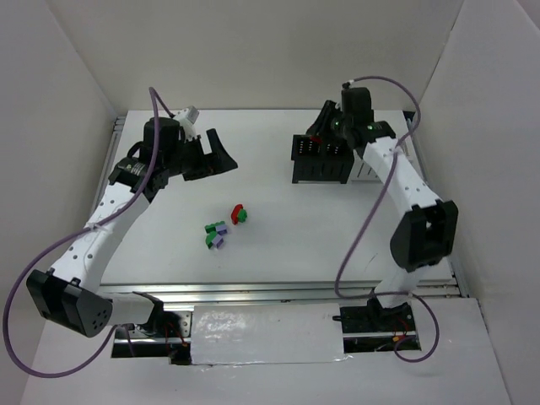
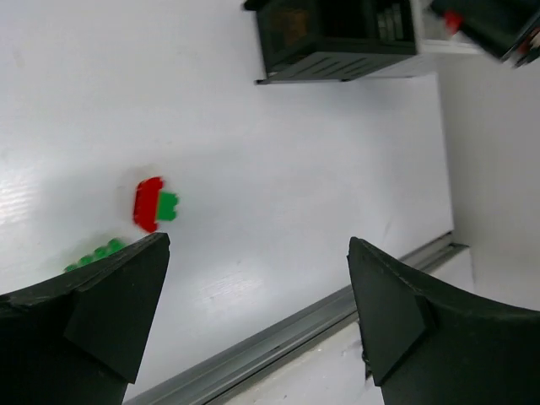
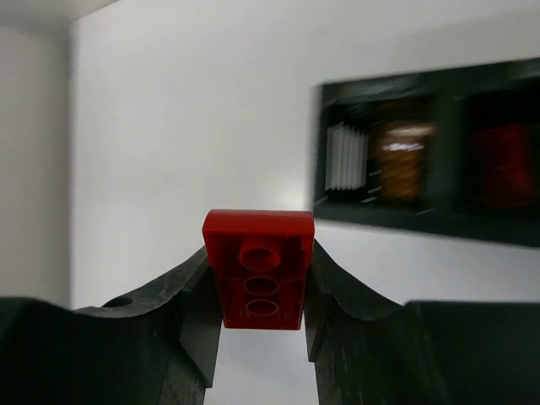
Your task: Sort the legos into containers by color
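My right gripper [image 3: 259, 283] is shut on a red lego [image 3: 259, 268], held in the air beside the containers [image 3: 430, 211]. In the top view this gripper [image 1: 317, 135] hovers over the far left end of the black bins [image 1: 321, 164]. One bin shows a brown-orange piece [image 3: 403, 160], another something red [image 3: 506, 164]. My left gripper [image 1: 215, 156] is open and empty, above the table's left part. Loose legos lie mid-table: a red one [image 1: 237, 210] touching a green one [image 1: 245, 217], then green [image 1: 210, 228] and light purple ones [image 1: 220, 236]. The left wrist view shows the red [image 2: 148, 203] and green [image 2: 168, 205] pair.
White walls close in the table on three sides. A metal rail [image 1: 278, 291] runs along the near edge and also shows in the left wrist view [image 2: 278, 342]. The white bins [image 1: 369, 171] are partly hidden behind my right arm.
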Controlling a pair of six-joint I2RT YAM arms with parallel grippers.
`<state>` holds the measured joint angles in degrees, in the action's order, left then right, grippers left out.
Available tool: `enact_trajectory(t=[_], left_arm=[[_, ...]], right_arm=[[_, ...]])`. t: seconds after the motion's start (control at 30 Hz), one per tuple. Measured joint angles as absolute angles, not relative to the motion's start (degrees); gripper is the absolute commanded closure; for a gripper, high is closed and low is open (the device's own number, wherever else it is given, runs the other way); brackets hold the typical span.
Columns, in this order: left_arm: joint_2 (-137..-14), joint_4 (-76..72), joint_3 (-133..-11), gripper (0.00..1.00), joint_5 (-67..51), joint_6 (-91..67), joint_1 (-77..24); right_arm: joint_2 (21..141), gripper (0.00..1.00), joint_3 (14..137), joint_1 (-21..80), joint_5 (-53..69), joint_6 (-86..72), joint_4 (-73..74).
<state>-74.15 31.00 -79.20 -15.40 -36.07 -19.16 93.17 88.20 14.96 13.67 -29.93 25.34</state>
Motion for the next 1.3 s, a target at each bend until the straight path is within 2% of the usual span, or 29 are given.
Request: enact_trajectory(t=[0.17, 0.33, 0.47, 0.5, 0.53, 0.73, 1.1, 1.3], left_arm=[[-74.65, 36.16, -77.73, 0.01, -10.20, -35.83, -18.39], [-74.65, 39.07, -77.47, 0.00, -8.16, -34.11, -18.39], [-74.67, 40.49, -77.47, 0.00, -7.62, -32.69, -18.37], [-74.67, 40.69, -77.47, 0.01, -7.53, -32.34, -18.37], [-74.67, 40.82, -77.47, 0.01, -7.44, -31.81, -18.33], [-74.89, 41.25, -77.47, 0.00, -7.14, -30.87, -18.28], [-79.94, 39.83, -75.57, 0.01, -8.64, -28.21, -18.50], [-90.56, 39.44, -75.64, 0.01, -6.50, -25.67, -23.18]], right_arm=[[106.80, 0.99, 101.49, 10.04, -2.02, -31.51, 37.60], [114.26, 0.92, 109.54, 8.47, -7.79, -31.68, 46.59], [114.85, 0.70, 110.37, 8.47, -8.58, -31.68, 48.86], [114.83, 0.59, 110.37, 8.47, -8.51, -31.70, 49.01], [114.83, 0.44, 110.32, 8.47, -8.43, -31.70, 49.08], [114.48, 0.21, 109.12, 8.47, -8.16, -32.12, 49.21], [112.53, 0.15, 109.65, 9.23, -7.01, -31.62, 49.78], [98.08, 0.15, 99.94, 16.56, -3.38, -31.33, 48.10]])
